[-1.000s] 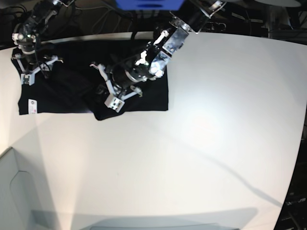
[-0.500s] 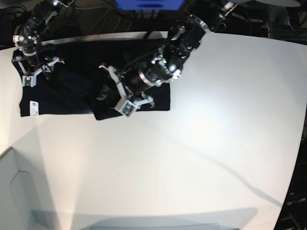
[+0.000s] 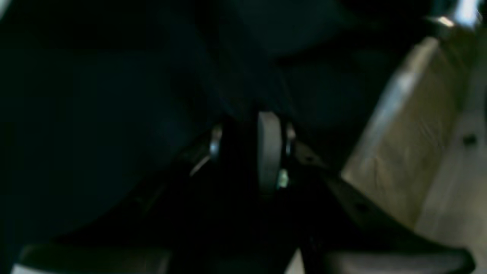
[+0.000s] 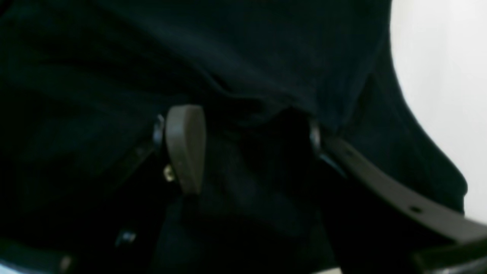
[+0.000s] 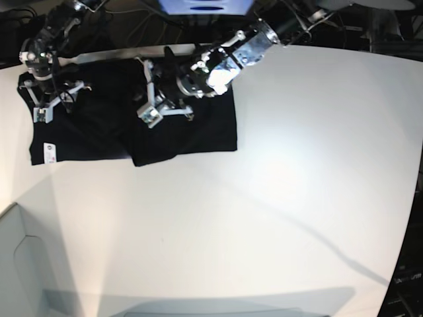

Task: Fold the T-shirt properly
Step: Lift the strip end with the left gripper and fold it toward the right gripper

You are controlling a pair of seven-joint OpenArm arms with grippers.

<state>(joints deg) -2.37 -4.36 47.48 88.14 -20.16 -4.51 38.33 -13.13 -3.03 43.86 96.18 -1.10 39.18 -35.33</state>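
On the near half of the white table nothing but bare surface shows; the black T-shirt lies flat at the far left end, spread along the table's back edge, with its small white label at the near left corner. A rounded fold of cloth bulges out at the near edge, just right of the middle of the shirt. Above the shirt's middle the left gripper reaches in from the far right, over the cloth. In its wrist view the fingers stand close together with only a narrow dark slot between them, black fabric all around; whether cloth is pinched in that slot cannot be told from the blur. Farther left, over the shirt's far left part, the right gripper points down at the cloth. Its wrist view shows the jaws spread wide, one grey pad clear at left, with dark fabric lying between and beyond them
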